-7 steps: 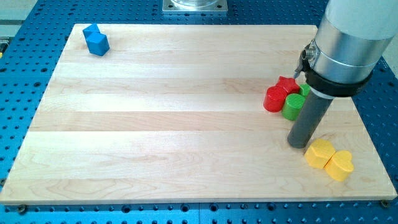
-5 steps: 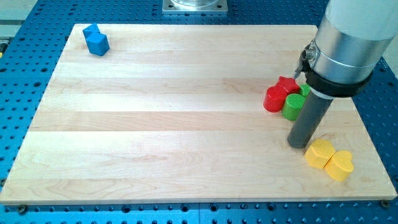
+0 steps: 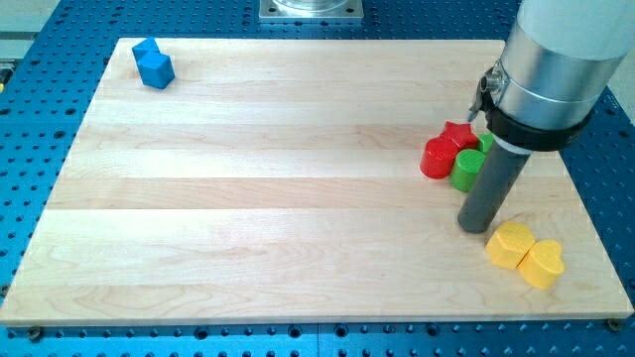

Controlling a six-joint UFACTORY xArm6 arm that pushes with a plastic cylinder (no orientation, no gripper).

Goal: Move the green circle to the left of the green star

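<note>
The green circle (image 3: 464,170) stands at the board's right, touching a red circle (image 3: 438,158) on its left and a red star (image 3: 459,134) above it. A sliver of green, likely the green star (image 3: 486,142), shows just right of the red star; the rod hides most of it. My tip (image 3: 478,226) rests on the board just below and slightly right of the green circle, up-left of the yellow blocks.
Two yellow blocks lie at the lower right: a hexagon-like one (image 3: 511,245) and a heart (image 3: 542,264). Two blue blocks (image 3: 153,63) sit together at the top left corner. The wooden board (image 3: 248,188) lies on a blue perforated table.
</note>
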